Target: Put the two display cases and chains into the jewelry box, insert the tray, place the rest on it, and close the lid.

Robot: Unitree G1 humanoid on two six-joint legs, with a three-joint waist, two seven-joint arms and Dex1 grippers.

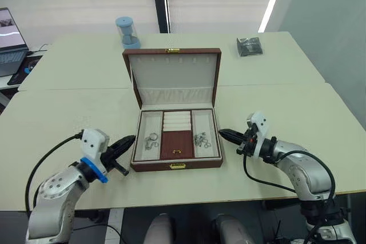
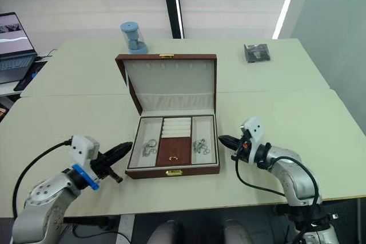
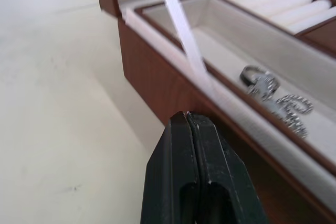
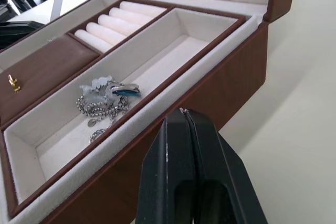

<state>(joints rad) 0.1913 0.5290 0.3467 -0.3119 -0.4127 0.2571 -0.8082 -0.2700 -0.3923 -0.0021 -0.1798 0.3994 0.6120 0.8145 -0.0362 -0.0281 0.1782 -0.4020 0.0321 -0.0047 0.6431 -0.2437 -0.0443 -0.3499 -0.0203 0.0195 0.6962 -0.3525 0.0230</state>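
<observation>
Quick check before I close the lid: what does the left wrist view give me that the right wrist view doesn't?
Left wrist view: the tray's left cream compartment holding silvery jewellery, and a white ribbon stay slanting up from the box.

Right wrist view: the tray's right cream compartment with a heap of silvery chain, plus the brown centre section with its gold knob.

Both: the shut gripper of that arm, close beside the jewelry box, the cream ring rolls and the lid standing open.

Nothing readable is showing anywhere on the jewelry box [image 1: 174, 112], its lid [image 1: 173, 72] or the tray [image 1: 176, 135]: no words, labels, brand marks or numbers. At about ten o'clock from the box, the laptop [image 1: 11, 41] screen is glowing, but nothing on it is legible.
</observation>
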